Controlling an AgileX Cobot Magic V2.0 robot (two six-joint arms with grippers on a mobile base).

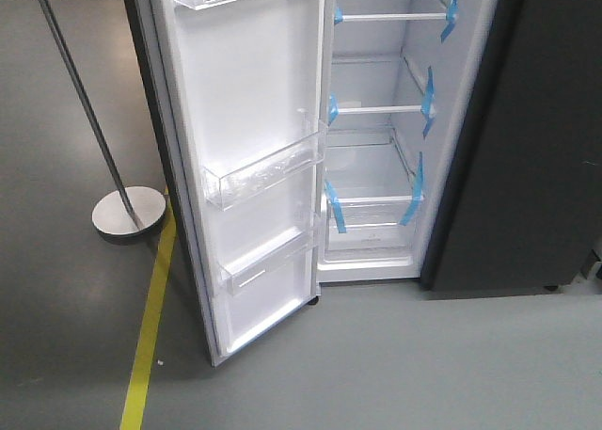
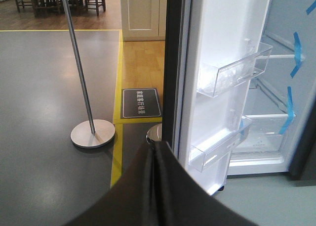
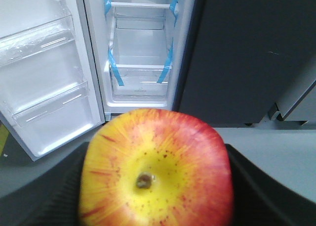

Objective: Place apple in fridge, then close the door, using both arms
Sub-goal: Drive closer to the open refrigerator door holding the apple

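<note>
The red and yellow apple (image 3: 155, 171) fills the lower right wrist view, stem dimple toward the camera. My right gripper (image 3: 157, 179) is shut on it, with dark fingers (image 3: 256, 186) showing on both sides. Ahead stands the fridge (image 3: 140, 53), its white interior (image 1: 376, 167) showing glass shelves and blue tape strips. The door (image 1: 254, 119) is swung wide open to the left, clear bins on its white inside. In the left wrist view my left gripper (image 2: 157, 152) is shut on nothing, its tip close to the door's dark outer edge (image 2: 173, 63). Neither gripper appears in the front view.
A metal pole on a round base (image 1: 129, 211) stands left of the door, beside a yellow floor line (image 1: 150, 326). The other dark grey door (image 1: 536, 138) is shut on the right. A black floor sign (image 2: 141, 103) and a white cabinet (image 2: 143, 13) lie behind.
</note>
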